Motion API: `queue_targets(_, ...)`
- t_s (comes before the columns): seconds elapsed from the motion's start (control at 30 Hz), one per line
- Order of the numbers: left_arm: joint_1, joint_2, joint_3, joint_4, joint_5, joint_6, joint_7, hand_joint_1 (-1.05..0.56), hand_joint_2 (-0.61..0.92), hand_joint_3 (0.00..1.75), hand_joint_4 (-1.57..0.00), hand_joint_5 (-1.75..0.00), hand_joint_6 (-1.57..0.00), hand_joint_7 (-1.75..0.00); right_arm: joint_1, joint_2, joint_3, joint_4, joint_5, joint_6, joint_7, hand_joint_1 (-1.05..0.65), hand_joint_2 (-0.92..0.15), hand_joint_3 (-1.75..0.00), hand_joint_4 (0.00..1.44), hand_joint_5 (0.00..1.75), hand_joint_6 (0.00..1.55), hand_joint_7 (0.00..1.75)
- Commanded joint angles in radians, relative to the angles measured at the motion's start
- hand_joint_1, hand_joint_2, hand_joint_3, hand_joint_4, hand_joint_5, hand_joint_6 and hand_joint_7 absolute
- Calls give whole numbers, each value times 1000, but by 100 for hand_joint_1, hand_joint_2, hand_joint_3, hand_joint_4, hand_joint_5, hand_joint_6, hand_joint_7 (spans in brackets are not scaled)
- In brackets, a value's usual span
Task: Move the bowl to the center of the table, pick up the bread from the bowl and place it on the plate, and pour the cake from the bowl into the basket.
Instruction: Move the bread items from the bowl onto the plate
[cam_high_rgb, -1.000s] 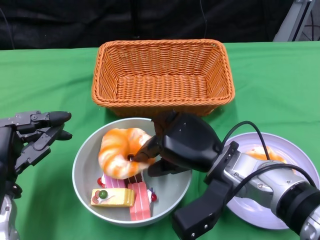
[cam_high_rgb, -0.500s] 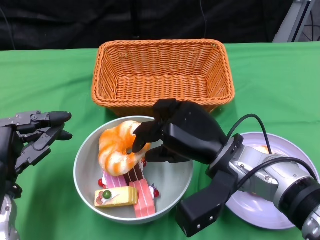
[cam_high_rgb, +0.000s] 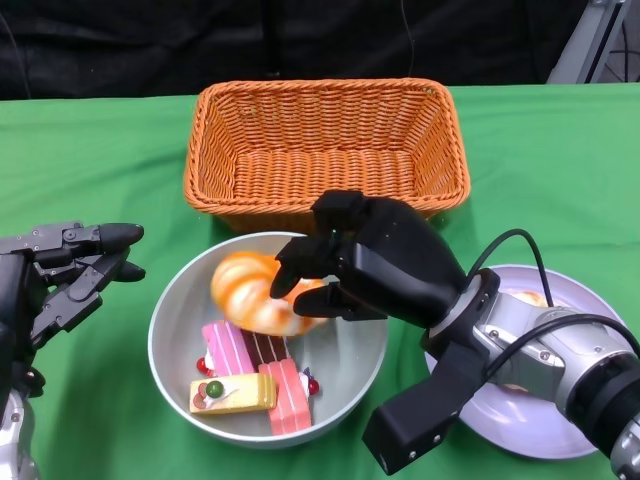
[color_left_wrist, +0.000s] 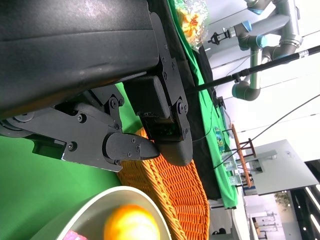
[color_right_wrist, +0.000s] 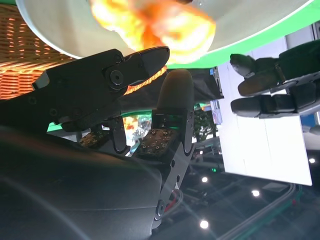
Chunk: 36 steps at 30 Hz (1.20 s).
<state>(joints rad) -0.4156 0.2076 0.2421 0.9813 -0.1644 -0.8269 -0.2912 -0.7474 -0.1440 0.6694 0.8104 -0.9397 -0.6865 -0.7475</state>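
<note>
Bread (cam_high_rgb: 258, 290) at the fingertips of our right hand (cam_high_rgb: 365, 262), low over the grey bowl (cam_high_rgb: 170, 340).
We should lift it clear of the cake slices (cam_high_rgb: 248, 375), then carry it right to the plate (cam_high_rgb: 560, 425); our left hand (cam_high_rgb: 70, 268) waits released. Beyond: wicker basket (cam_high_rgb: 325, 150), green tablecloth (cam_high_rgb: 540, 150), dark backdrop.
</note>
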Motion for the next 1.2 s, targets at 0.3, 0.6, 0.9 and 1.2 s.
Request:
queue_targets(0.3, -7, 18, 3, 5, 12, -8, 16, -15, 92, 29, -98, -77, -127, 0, 34, -47, -32, -114, 54, 33, 164, -47, -83, 0, 74, 25, 76, 5)
queue_targets(0.6, -9, 17, 1, 6, 41, -19, 54, -25, 92, 21, -81, -109, -124, 0, 118, -25, -33, -279, 52, 171, 375, -73, -85, -1, 53, 0, 40, 0)
queue_targets(0.9, -11, 10, 14, -4, -25, 12, -28, -24, 92, 21, -91, -103, -126, -1, 133, 11, -6, -319, -4, 275, 422, -85, -92, -1, 40, 0, 37, 1)
queue_targets(1.2, -14, 15, 16, 6, -23, -8, -25, -28, 92, 24, -97, -92, -129, -2, 97, 77, 36, -222, -67, 375, 363, -89, -91, 0, 31, 0, 36, 0)
